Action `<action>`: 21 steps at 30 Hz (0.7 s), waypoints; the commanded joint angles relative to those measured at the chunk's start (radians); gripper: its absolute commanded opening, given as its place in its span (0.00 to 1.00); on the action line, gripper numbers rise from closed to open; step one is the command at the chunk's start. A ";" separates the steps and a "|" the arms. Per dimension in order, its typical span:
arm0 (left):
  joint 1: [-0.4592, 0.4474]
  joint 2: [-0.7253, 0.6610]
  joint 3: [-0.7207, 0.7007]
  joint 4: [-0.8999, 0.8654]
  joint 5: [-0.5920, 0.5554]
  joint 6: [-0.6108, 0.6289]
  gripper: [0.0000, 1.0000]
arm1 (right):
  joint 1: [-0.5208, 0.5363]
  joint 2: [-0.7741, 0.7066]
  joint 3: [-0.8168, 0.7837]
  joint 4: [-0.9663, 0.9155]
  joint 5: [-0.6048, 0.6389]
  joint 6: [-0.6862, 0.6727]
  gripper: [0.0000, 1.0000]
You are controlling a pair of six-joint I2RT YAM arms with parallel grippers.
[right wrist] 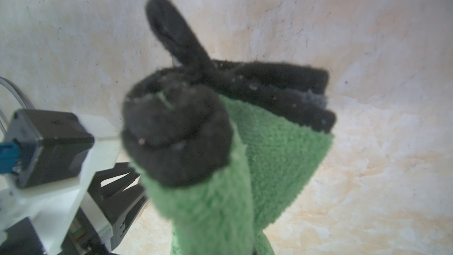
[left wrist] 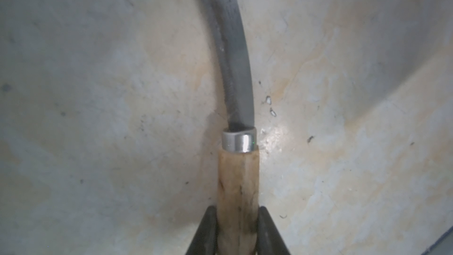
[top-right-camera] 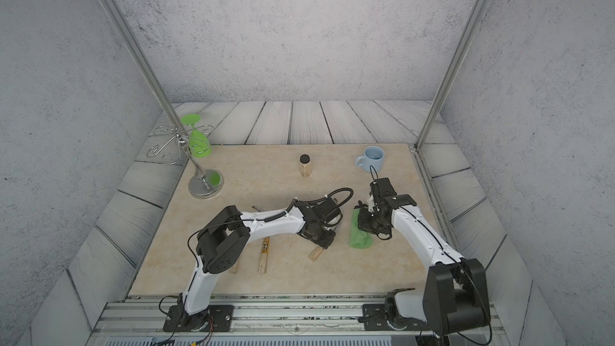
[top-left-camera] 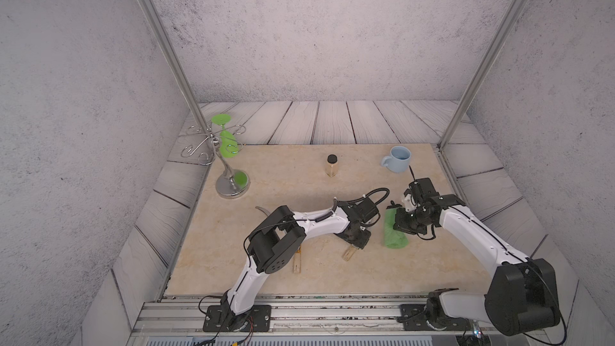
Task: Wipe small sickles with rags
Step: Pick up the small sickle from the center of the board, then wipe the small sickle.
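My left gripper [left wrist: 237, 229] is shut on the pale wooden handle [left wrist: 236, 187] of a small sickle, which lies on the marble board. Its grey curved blade [left wrist: 234, 57] runs away from the jaws. In both top views the handle's end [top-left-camera: 348, 254] [top-right-camera: 315, 254] pokes out under the left gripper [top-left-camera: 357, 239]. Just to its right my right gripper [top-left-camera: 404, 224] [top-right-camera: 370, 224] is shut on the green rag [top-left-camera: 394, 234] [top-right-camera: 359, 236] [right wrist: 245, 180], whose dark edging [right wrist: 269, 84] hides the fingers. A second sickle with a labelled handle [top-right-camera: 264, 254] lies left of centre. A third handle [top-right-camera: 234, 266] shows partly behind the left arm.
A blue mug [top-left-camera: 397, 159] stands at the back right and a small black-lidded jar [top-left-camera: 331, 165] at the back centre. A chrome stand [top-left-camera: 231, 188] holding a green goblet [top-left-camera: 226, 143] occupies the back left corner. A metal rail [top-left-camera: 332, 311] runs along the front edge.
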 commanded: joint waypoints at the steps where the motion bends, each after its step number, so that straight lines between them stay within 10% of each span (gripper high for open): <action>1: 0.016 -0.011 -0.060 -0.003 0.028 -0.010 0.00 | -0.008 -0.049 -0.014 0.015 -0.025 -0.009 0.13; 13: 0.275 -0.540 -0.610 0.768 0.455 -0.240 0.00 | -0.023 -0.161 -0.064 0.214 -0.215 0.051 0.11; 21: 0.313 -0.590 -0.743 1.158 0.630 -0.375 0.00 | -0.030 -0.112 -0.028 0.471 -0.531 0.168 0.11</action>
